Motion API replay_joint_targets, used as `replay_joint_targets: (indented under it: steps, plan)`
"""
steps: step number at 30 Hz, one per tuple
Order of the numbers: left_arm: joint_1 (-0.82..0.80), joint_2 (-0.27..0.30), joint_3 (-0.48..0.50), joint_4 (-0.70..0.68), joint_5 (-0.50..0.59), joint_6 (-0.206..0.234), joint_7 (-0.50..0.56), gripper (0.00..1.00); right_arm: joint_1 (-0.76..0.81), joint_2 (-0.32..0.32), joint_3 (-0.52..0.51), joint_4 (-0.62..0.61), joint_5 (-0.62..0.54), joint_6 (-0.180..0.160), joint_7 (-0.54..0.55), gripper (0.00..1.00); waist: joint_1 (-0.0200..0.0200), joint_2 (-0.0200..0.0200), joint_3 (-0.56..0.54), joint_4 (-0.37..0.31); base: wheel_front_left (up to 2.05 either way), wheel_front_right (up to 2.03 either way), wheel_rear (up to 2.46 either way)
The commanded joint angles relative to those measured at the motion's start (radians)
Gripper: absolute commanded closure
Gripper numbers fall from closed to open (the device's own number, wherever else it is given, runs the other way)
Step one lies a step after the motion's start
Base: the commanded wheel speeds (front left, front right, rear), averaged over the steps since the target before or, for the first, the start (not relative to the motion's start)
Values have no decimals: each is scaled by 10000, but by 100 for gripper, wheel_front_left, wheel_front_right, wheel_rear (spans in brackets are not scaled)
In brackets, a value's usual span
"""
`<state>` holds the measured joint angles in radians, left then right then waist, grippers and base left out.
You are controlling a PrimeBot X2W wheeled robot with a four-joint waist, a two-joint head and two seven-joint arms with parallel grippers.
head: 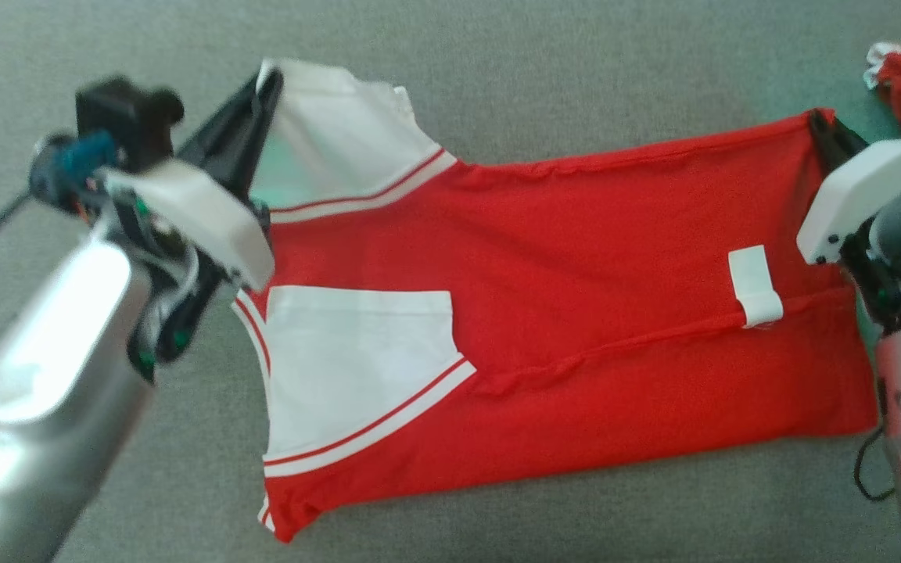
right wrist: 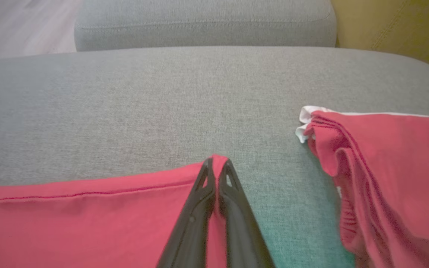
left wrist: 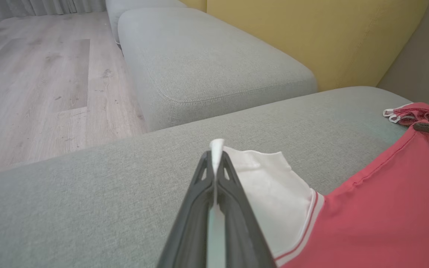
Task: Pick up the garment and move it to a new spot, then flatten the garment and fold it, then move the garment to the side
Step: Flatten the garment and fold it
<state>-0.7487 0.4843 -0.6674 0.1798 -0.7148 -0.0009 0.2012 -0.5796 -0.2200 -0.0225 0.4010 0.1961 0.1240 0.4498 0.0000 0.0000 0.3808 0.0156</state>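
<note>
Left gripper (head: 267,82): jaws pressed together, pinching the outer edge of the white sleeve (head: 341,133) of the garment (head: 576,258). In the left wrist view a sliver of white cloth stands up between the closed tips (left wrist: 214,156). Right gripper (head: 818,121): jaws likewise pressed together, pinching the garment's far hem corner, and the right wrist view shows red cloth caught between the tips (right wrist: 217,165). The garment is a red shirt with white, red-striped sleeves. It lies spread on the grey seat cushion (head: 497,47) between the two grippers, its far edge dipping in at the armpit between the two pinch points. The sleeve held by the left gripper is spread out beside the body of the garment. The second white sleeve (head: 349,367) lies flat on the garment's near half. A lengthwise fold line runs across the red body, with a small white label (head: 754,285) on it near the hem end. Beside the garment's hem corner, apart from it, lies a second red garment (right wrist: 385,167), bunched, with white trim. Beyond the garment's sleeve end stand another grey cushion (left wrist: 207,63), a yellow backrest (left wrist: 311,33) and wood flooring (left wrist: 32,85). Nothing lies on the garment or between it and either gripper.
</note>
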Motion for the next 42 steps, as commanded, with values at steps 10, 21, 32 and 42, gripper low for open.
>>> replay_joint_targets:
  steps: [10,21,32,42]
  plan:
    - [2638,393,309,-2098,-154,885,-1148,100,2276,-92,-362,-1054,274,67,-1310,100,0,0,-1737,477,0,0,0]
    - [5780,-159,-199,-2635,-542,1753,-2406,100,4631,695,-1421,-2265,-126,67,-1977,100,0,0,-2480,718,0,0,0]
    - [6865,-941,-424,-1173,-793,1677,-3655,12,5557,1244,-1743,-2300,-541,67,-2902,0,0,0,-2740,555,0,0,0]
    - [7373,-601,158,-1677,-754,2257,-4152,0,6154,1511,-2446,-2585,-1033,67,-3076,0,0,0,-3088,686,0,0,0]
